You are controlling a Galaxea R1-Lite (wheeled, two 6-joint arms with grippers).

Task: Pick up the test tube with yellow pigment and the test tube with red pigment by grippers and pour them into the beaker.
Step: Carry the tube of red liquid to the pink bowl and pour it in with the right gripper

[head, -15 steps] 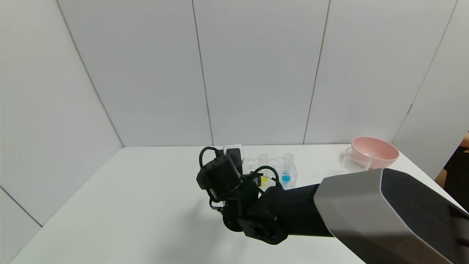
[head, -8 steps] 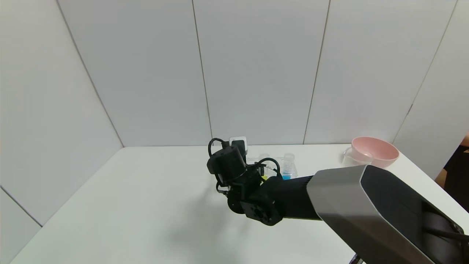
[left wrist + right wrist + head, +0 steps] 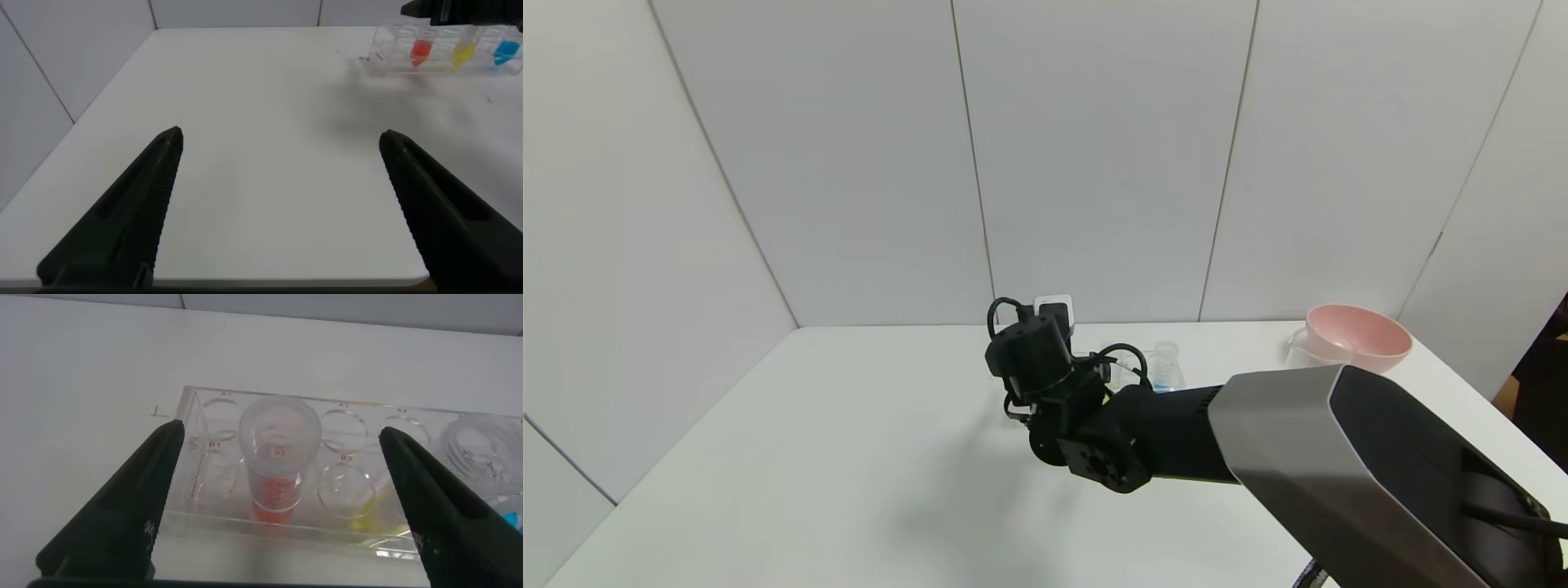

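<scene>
Right wrist view looks down between the two black flat fingers of the right hand (image 3: 278, 506), which stand wide apart and hold nothing; between them, below, sits the clear plastic tube rack with lettered round holes (image 3: 204, 416). The small clear rimmed test tube with red-orange liquid (image 3: 279, 461) stands upright in a hole of that rack, centred in the gap between the fingers and touching neither. Beside it in the same rack, a clear tube with yellow liquid in its bottom (image 3: 359, 518) shows only partly, its yellow just visible low down. In the head view the right arm reaches across the white desk (image 3: 809, 457) and its black wrist hides most of the rack; only a clear tube with a trace of blue liquid (image 3: 1165, 369) shows past it. The clear cylindrical beaker with a pouring lip (image 3: 1316, 353) stands well apart, near the desk's far right corner, just beside a pink round bowl (image 3: 1364, 336). In the left wrist view the left hand (image 3: 282, 212) hovers well above bare desk, its black fingers spread wide and empty, with the rack and its red, yellow and blue tubes far off.
</scene>
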